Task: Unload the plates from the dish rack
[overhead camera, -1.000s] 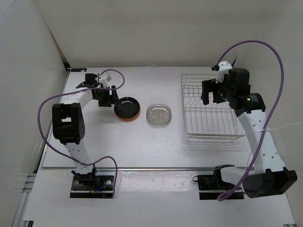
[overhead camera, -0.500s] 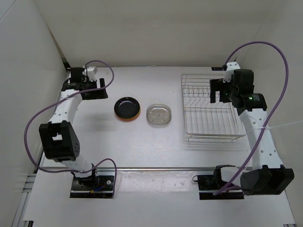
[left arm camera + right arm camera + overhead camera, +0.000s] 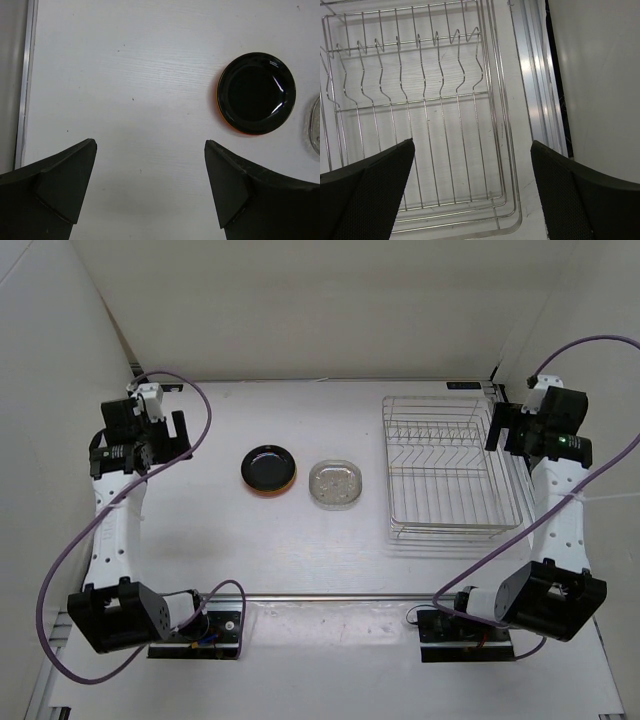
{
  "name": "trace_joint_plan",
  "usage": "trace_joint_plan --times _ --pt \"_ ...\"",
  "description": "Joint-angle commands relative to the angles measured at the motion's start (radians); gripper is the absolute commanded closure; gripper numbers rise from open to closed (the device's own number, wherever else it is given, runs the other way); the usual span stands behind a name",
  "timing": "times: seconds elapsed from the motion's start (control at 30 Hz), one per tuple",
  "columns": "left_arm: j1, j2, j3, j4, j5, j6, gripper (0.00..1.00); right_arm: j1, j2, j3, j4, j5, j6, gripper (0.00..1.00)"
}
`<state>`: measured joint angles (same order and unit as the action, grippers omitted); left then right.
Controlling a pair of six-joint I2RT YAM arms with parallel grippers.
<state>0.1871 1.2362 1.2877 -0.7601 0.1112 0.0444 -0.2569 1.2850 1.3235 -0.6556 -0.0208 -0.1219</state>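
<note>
The silver wire dish rack (image 3: 445, 472) is set at the right, with a round black plastic plate (image 3: 268, 466) stacked on an orange plate (image 3: 268, 494) at centre-left. The left fingers (image 3: 60, 185) and right fingers (image 3: 375, 195) are spread wide, gripping nothing.

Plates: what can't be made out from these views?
- Top and left wrist views: the black plate covers the stack. Only the rim of an orange plate shows, and whether more lies beneath cannot be told.
- Left wrist view: the clear plate is cut off by the right edge.
- Right wrist view: the dish rack has its left end cut by the frame and its near left corner hidden behind the right end effector.
</note>
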Motion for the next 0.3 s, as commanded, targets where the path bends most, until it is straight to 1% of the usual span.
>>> trace_joint_plan --times 0.0,0.07,0.27 --pt "0.008 -0.041 -0.047 -0.024 -0.025 0.008 0.0 -0.007 -0.003 -0.009 0.053 -0.044 -0.005 0.0" --pt "0.008 -0.064 -0.056 -0.024 -0.025 0.008 0.0 -0.007 -0.013 -0.02 0.053 -0.044 -0.005 0.0" --pt "0.017 -0.064 -0.056 -0.024 -0.025 0.008 0.0 -0.007 -0.023 -0.02 0.053 -0.033 0.004 0.0"
